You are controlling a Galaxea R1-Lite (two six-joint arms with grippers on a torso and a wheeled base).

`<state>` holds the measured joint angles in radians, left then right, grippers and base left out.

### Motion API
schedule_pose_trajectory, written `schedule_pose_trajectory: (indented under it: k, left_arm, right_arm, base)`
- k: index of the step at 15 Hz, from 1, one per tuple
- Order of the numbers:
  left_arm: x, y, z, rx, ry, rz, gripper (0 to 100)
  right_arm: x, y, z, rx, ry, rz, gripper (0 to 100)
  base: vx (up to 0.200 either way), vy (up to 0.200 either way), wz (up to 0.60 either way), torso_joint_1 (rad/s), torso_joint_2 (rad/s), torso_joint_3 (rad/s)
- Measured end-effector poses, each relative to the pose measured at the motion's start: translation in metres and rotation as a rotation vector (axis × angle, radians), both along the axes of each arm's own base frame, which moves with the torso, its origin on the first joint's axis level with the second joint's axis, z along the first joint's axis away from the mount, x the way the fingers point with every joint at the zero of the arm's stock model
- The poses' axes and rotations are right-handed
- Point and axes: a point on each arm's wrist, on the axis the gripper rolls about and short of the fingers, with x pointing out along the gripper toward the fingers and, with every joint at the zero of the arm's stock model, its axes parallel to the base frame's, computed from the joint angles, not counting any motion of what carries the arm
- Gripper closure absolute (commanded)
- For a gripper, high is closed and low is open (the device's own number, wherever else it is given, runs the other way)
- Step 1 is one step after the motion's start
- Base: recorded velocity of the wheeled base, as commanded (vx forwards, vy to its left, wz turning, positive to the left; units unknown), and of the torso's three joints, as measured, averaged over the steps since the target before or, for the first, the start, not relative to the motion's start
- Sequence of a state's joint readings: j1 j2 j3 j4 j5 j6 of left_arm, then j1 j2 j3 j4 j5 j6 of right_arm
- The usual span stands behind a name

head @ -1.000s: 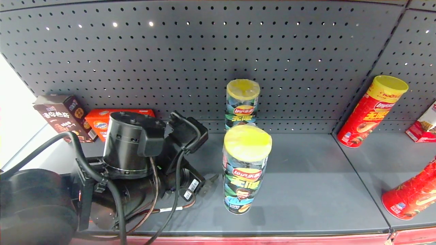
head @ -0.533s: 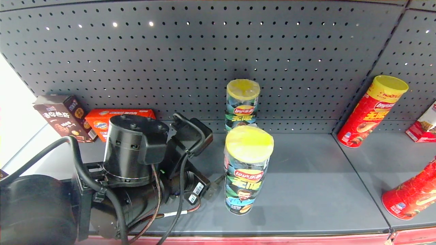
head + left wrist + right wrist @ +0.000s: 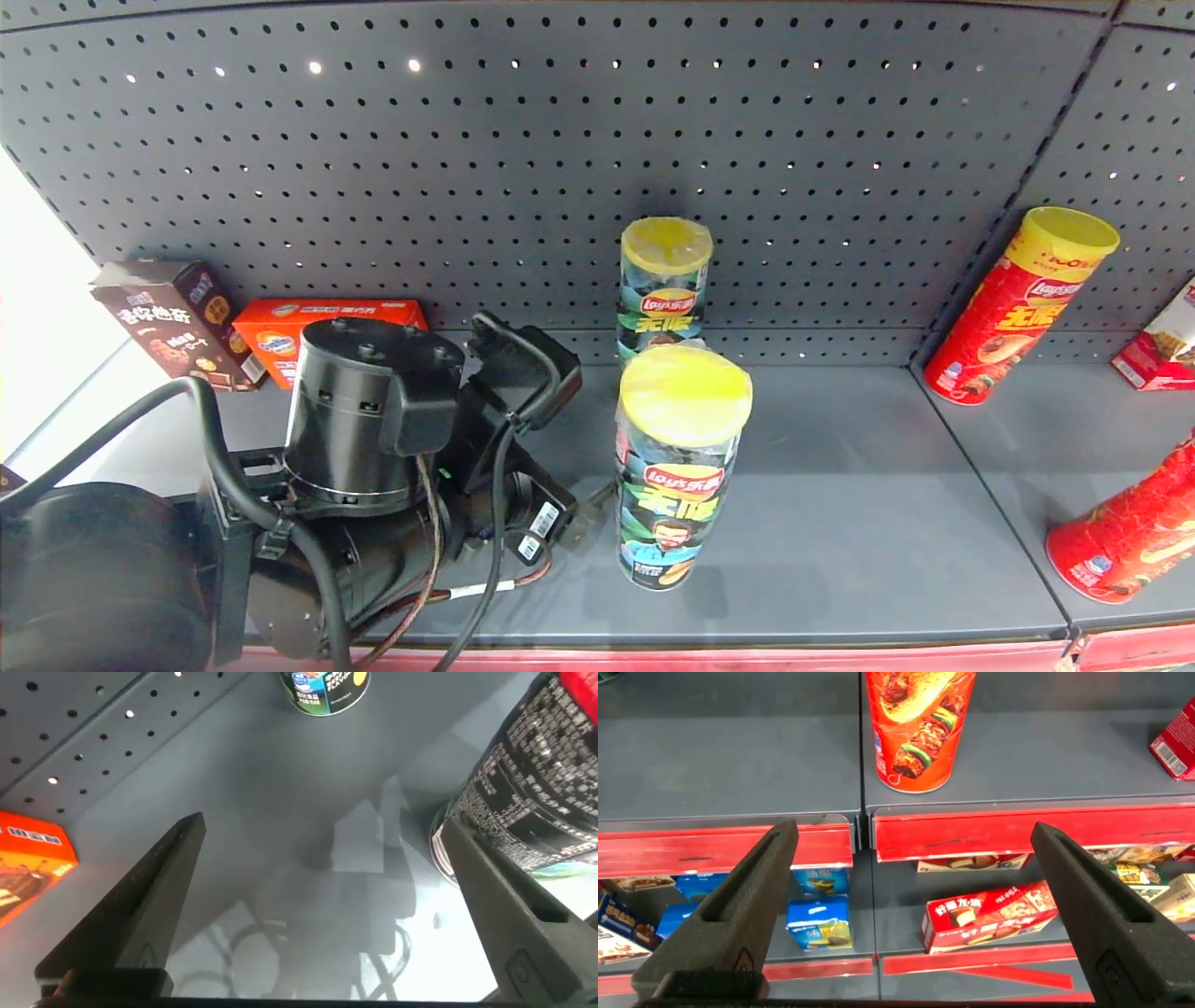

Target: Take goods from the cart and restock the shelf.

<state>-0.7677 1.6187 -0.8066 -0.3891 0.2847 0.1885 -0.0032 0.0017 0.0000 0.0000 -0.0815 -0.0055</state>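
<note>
Canister of chips, tall dark printed cardboard tube with yellow plastic lid (image 3: 680,467), upright toward near edge of grey metal shelf (image 3: 859,532), just right of your left gripper (image 3: 322,833), which is spread and holding nothing. Likely light, stiff, slick and tippy, so take it mid-body, gently. Right gripper (image 3: 915,833) also spread.

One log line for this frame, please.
left claw: open, beside front can | front can: upright on shelf, in front of rear can | right claw: open, empty
</note>
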Motion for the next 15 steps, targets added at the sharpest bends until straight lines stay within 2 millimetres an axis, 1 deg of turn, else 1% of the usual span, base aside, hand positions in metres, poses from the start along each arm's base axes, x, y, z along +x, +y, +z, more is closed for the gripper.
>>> schedule_pose_trajectory:
  k: [2, 4, 5, 7, 8, 10, 11, 12, 13, 15]
  left_arm:
    - [0.001, 0.004, 0.002, -0.015, 0.008, 0.02, 0]
    - [-0.005, 0.021, 0.012, -0.017, 0.019, 0.05, 0]
    - [-0.013, 0.034, 0.02, -0.011, 0.03, 0.065, 0]
    - [-0.036, 0.063, 0.039, -0.019, 0.03, 0.092, 0]
    - [-0.052, 0.081, 0.048, -0.039, 0.013, 0.108, 0]
    - [-0.085, 0.115, 0.057, -0.091, -0.038, 0.139, 0]
    - [-0.104, 0.133, 0.056, -0.118, -0.068, 0.166, 0]
    - [-0.124, 0.15, 0.05, -0.141, -0.099, 0.198, 0]
    - [-0.14, 0.162, 0.042, -0.157, -0.124, 0.229, 0]
    - [-0.174, 0.183, 0.015, -0.186, -0.181, 0.318, 0]
  right_arm:
    - [0.0, 0.0, 0.0, 0.001, 0.0, 0.0, 0]
    - [0.0, 0.0, 0.0, 0.0, 0.0, 0.0, 0]
    - [0.0, 0.0, 0.0, 0.0, 0.0, 0.0, 0]
    - [0.0, 0.0, 0.0, 0.0, 0.0, 0.0, 0]
    - [0.0, 0.0, 0.0, 0.001, 0.0, 0.0, 0]
    - [0.0, 0.0, 0.0, 0.0, 0.0, 0.0, 0]
    - [0.0, 0.0, 0.0, 0.0, 0.0, 0.0, 0]
    - [0.0, 0.0, 0.0, 0.0, 0.0, 0.0, 0]
    - [0.0, 0.0, 0.0, 0.0, 0.0, 0.0, 0]
    - [0.0, 0.0, 0.0, 0.0, 0.0, 0.0, 0]
  base:
    - [0.0, 0.0, 0.0, 0.0, 0.0, 0.0]
    - [0.0, 0.0, 0.0, 0.0, 0.0, 0.0]
    - [0.0, 0.0, 0.0, 0.0, 0.0, 0.0]
    - [0.0, 0.0, 0.0, 0.0, 0.0, 0.0]
    - [0.0, 0.0, 0.0, 0.0, 0.0, 0.0]
    - [0.0, 0.0, 0.0, 0.0, 0.0, 0.0]
    - [0.0, 0.0, 0.0, 0.0, 0.0, 0.0]
    - [0.0, 0.0, 0.0, 0.0, 0.0, 0.0]
    - [0.0, 0.0, 0.0, 0.0, 0.0, 0.0]
    - [0.0, 0.0, 0.0, 0.0, 0.0, 0.0]
